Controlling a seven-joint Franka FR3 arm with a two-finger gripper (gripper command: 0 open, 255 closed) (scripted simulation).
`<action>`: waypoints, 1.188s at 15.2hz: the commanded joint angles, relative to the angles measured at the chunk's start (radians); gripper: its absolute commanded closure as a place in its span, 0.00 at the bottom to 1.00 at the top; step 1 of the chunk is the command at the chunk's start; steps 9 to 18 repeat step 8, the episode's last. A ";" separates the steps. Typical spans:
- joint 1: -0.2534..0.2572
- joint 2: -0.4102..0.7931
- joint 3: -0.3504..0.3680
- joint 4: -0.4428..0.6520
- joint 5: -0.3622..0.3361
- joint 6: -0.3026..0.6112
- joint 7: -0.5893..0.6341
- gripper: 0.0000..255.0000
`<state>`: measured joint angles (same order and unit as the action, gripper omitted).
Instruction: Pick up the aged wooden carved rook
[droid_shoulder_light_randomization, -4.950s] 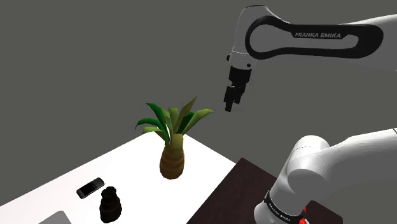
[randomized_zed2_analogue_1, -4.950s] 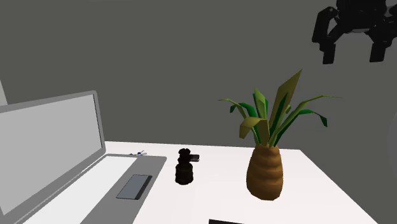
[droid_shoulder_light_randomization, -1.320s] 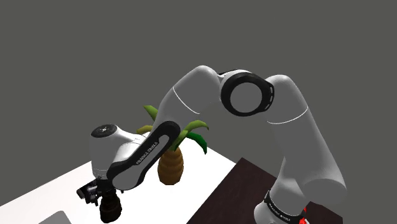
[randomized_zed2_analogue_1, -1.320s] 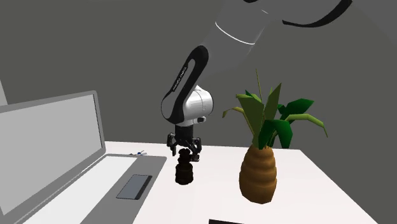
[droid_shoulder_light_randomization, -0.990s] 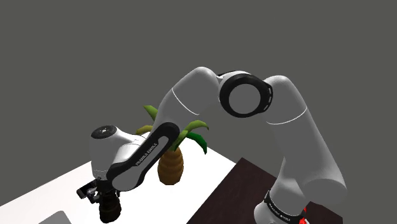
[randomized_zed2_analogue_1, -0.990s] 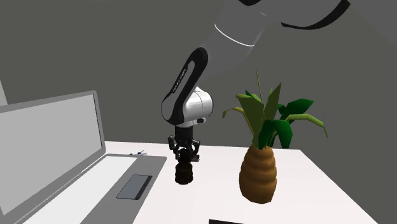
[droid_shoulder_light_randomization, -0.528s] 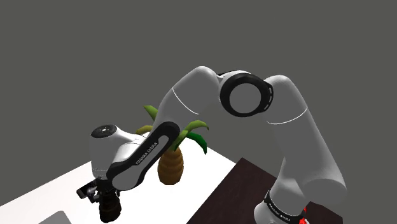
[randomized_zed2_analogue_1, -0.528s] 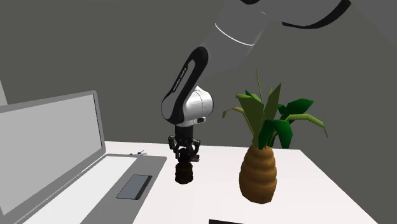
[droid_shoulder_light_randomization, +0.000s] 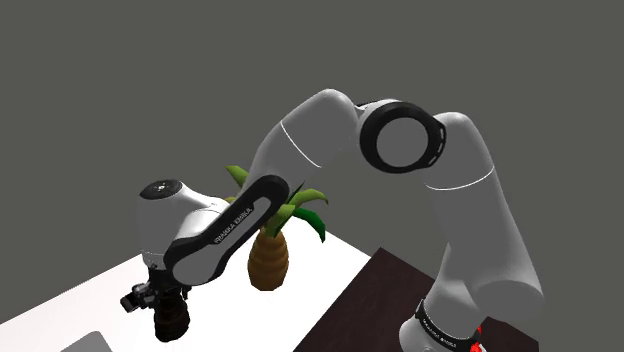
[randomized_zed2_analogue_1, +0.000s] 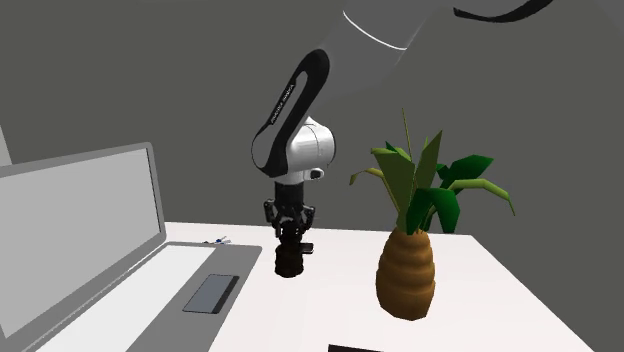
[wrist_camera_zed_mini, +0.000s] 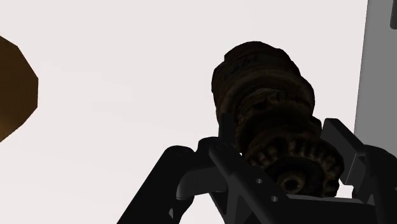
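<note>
A white tabletop (randomized_zed2_analogue_1: 480, 290) takes up the lower part of both exterior views, with plain grey wall (randomized_zed2_analogue_1: 150, 70) behind it on every side and a dark brown surface (droid_shoulder_light_randomization: 370, 300) just beside its near edge in the shoulder view. An open grey laptop (randomized_zed2_analogue_1: 90, 230) stands at the second exterior view's left, and a plant (randomized_zed2_analogue_1: 408, 268) with long green leaves in a ribbed brown pot stands toward its right. A small dark flat device (randomized_zed2_analogue_1: 305, 247) lies on the table just behind the rook. The dark, ridged rook (randomized_zed2_analogue_1: 290, 260) is between laptop and plant, upright under the arm's wrist, and the black gripper (randomized_zed2_analogue_1: 290, 238) comes straight down onto it with both fingers pressed against its upper part — closed on the piece, not spread wide. In the wrist view the rook (wrist_camera_zed_mini: 267, 127) sits clasped between the gripper's (wrist_camera_zed_mini: 289, 181) fingers with white table beyond it, the pot's brown edge off to one side and grey laptop at the other. In the shoulder view the rook (droid_shoulder_light_randomization: 172, 318) hangs below the gripper (droid_shoulder_light_randomization: 166, 300) near the tabletop's (droid_shoulder_light_randomization: 310, 270) left part, the plant (droid_shoulder_light_randomization: 268, 258) behind the forearm. Against half a second ago, the wrist and rook sit a little higher in both exterior views — the piece has come up slightly off the table — and the elbow has shifted upward, while laptop, plant and device lie as before.
</note>
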<state>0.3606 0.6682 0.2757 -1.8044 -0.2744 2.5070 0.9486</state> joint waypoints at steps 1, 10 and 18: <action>-0.005 -0.021 0.007 -0.002 0.007 -0.018 -0.004 1.00; -0.016 -0.071 0.023 -0.007 0.025 -0.063 -0.016 1.00; -0.016 -0.071 0.023 -0.007 0.025 -0.063 -0.016 1.00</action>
